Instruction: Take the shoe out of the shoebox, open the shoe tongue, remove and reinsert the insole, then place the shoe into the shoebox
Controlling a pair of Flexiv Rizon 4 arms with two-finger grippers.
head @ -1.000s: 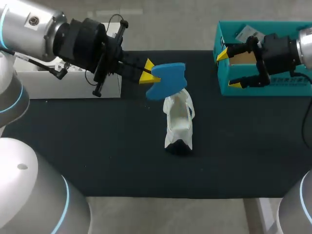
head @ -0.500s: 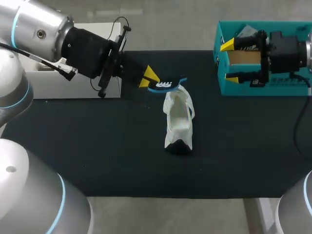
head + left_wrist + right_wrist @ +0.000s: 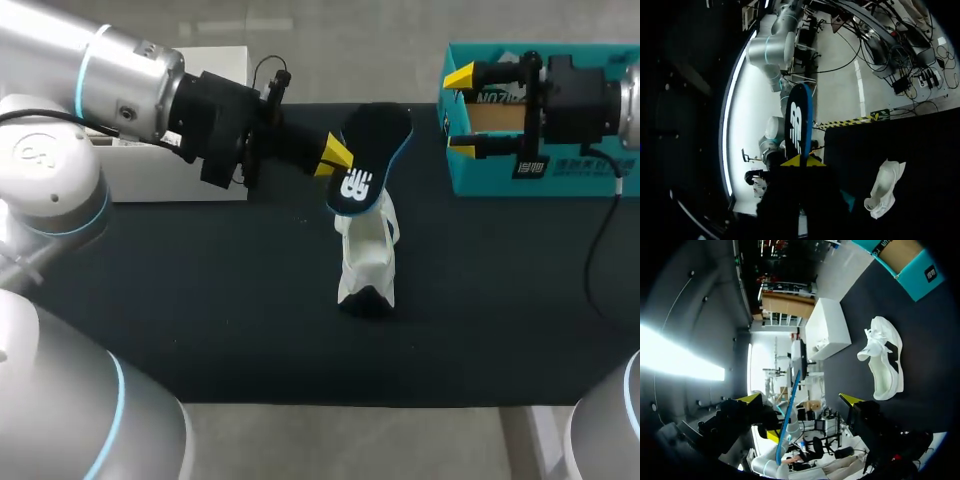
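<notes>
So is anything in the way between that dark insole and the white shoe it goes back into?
Nothing visible. The left tool holds the insole near the shoe; no object lies between them.

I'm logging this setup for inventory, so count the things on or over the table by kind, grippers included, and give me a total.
Shoes: 1, white fabric shoe
Insoles: 1, black insole with blue edge, held by left gripper
Boxes: 2, teal cardboard shoebox, white box
Grippers: 2, left gripper and right gripper
Total: 6
</notes>
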